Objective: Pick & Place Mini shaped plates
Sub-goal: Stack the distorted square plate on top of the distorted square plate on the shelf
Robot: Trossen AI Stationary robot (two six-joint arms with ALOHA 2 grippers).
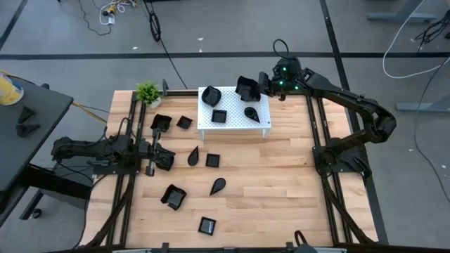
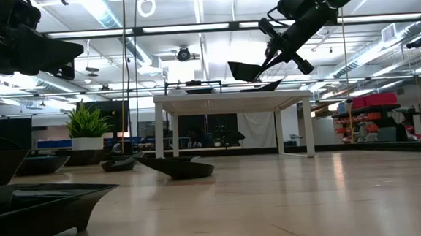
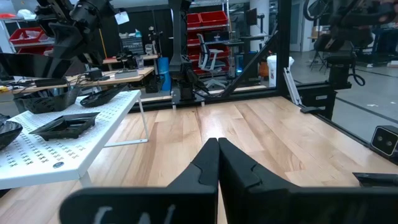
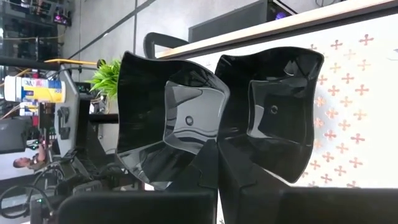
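Plates everywhere on this worktop (image 1: 281,204), mostly scattered on the wood. Right end effector (image 1: 263,83) is clamped on the rim of a square plate (image 1: 247,88), holding it just above the back corner of the white stand (image 1: 232,125), I'd guess so it can drop in beside the three plates already up there. In the right wrist view it looks like two dishes side by side, can't tell if both are pinched. Left end effector (image 1: 163,157) sits well above the table with fingers together, holding nothing, just waiting.
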